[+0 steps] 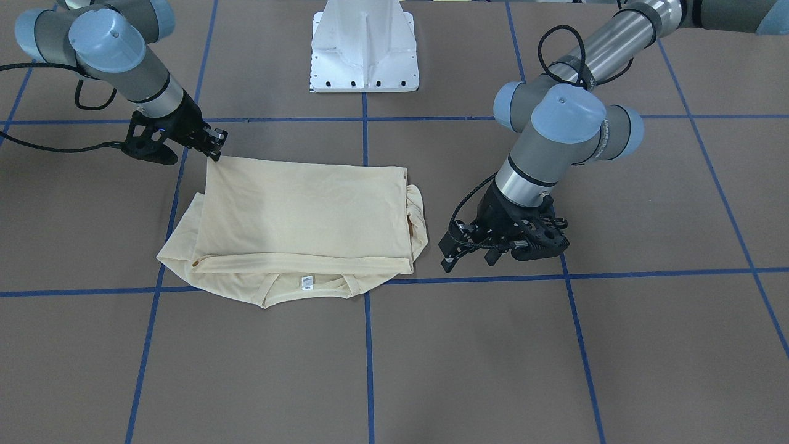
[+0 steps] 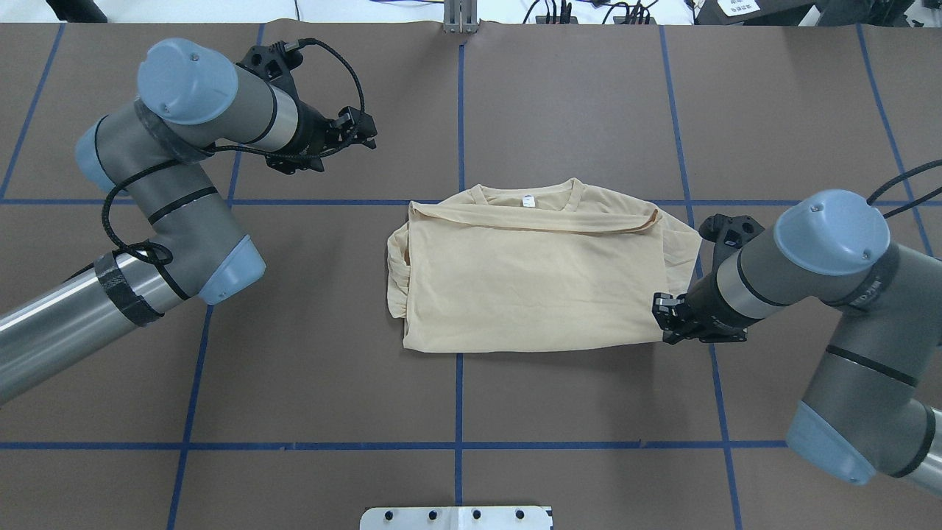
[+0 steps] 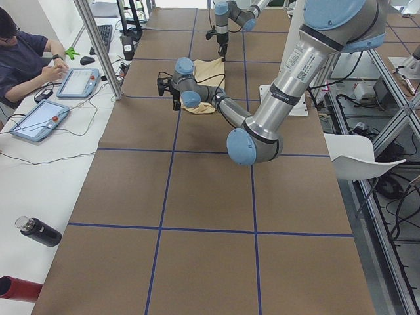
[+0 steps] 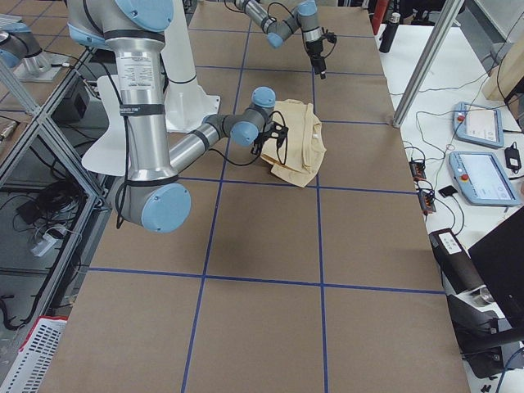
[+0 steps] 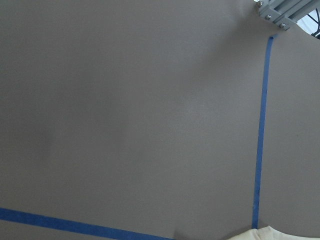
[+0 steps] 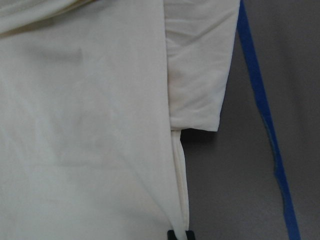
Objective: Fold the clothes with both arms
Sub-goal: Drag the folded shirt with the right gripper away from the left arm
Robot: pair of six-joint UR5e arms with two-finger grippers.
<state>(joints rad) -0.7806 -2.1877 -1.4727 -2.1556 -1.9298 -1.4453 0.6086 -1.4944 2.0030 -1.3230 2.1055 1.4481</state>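
The cream-yellow shirt [image 2: 530,280] lies folded into a rectangle at the table's middle, its white neck label [image 2: 527,199] on the far side. Its print is hidden. It also shows in the front view [image 1: 302,213]. My right gripper [image 2: 664,315] sits low at the shirt's near right corner, shut on the cloth's edge [image 6: 176,200]; only its dark tip shows in the right wrist view. My left gripper [image 2: 362,132] is open and empty, above bare table to the far left of the shirt. In the front view [image 1: 468,258] its fingers stand apart.
The white pedestal base [image 1: 365,46] stands at the robot's side of the table. Blue tape lines [image 2: 460,397] grid the brown table top. An operator [image 3: 26,56] with tablets sits beyond the table's far edge, and a dark bottle [image 3: 39,231] lies there.
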